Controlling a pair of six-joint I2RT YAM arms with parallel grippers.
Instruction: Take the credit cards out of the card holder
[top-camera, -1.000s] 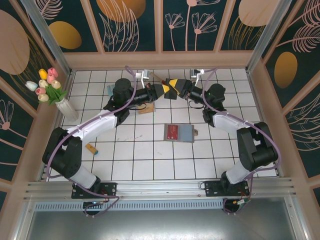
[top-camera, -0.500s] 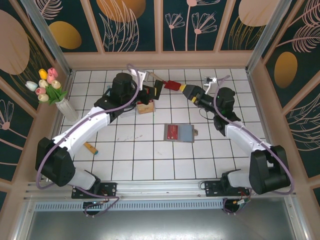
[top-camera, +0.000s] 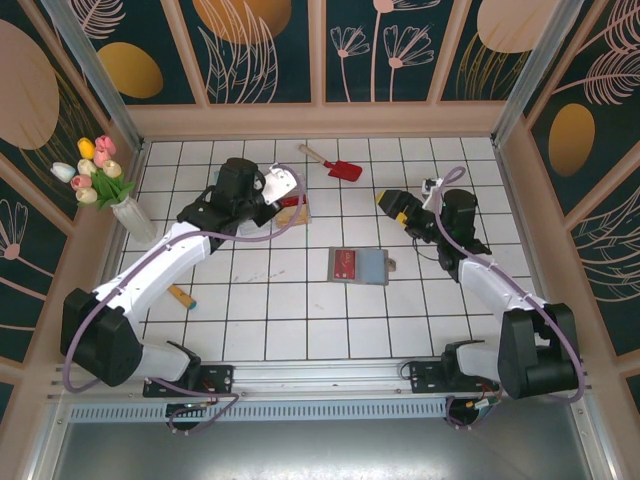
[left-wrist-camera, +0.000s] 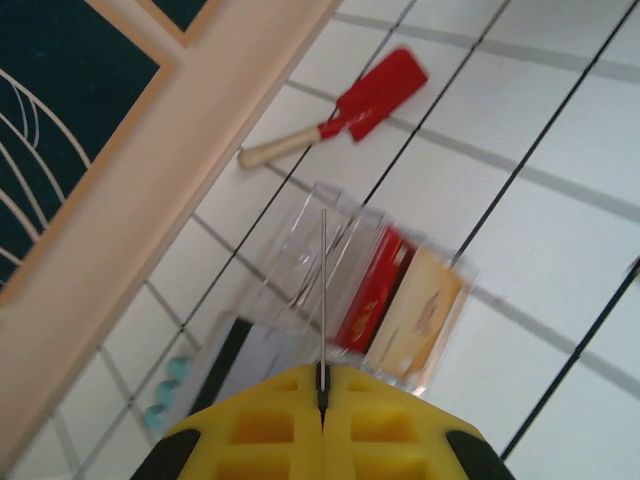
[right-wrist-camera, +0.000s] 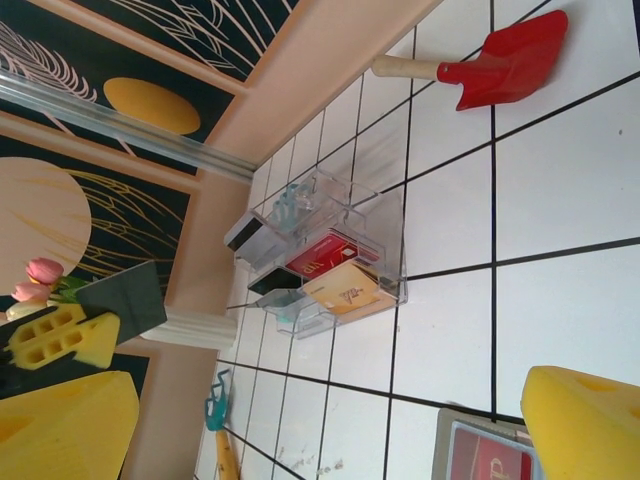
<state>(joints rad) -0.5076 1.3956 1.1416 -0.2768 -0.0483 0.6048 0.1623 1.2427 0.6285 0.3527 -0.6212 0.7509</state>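
Note:
The grey-blue card holder (top-camera: 372, 267) lies open mid-table with a red credit card (top-camera: 346, 264) in its left panel; its corner (right-wrist-camera: 444, 432) and that red card (right-wrist-camera: 490, 462) show in the right wrist view. My left gripper (top-camera: 283, 192) (left-wrist-camera: 322, 385) hovers over the clear divided tray (top-camera: 291, 211), shut on a thin dark card seen edge-on (left-wrist-camera: 323, 290). A red card (left-wrist-camera: 378, 290) and an orange-yellow card (left-wrist-camera: 420, 312) lie in the tray. My right gripper (top-camera: 392, 203) (right-wrist-camera: 320, 400) stands open right of the tray, with nothing between its fingers.
A red toy shovel (top-camera: 336, 165) (right-wrist-camera: 505, 58) lies near the back wall. A vase of tulips (top-camera: 128, 210) stands at the left wall. A small orange tool (top-camera: 182, 296) lies front left. The tray (right-wrist-camera: 330, 255) sits close to the back-left wall.
The two grippers were together at the back middle; they have parted. My left gripper swung left and down over the tray with the card, and my right gripper pulled back to the right.

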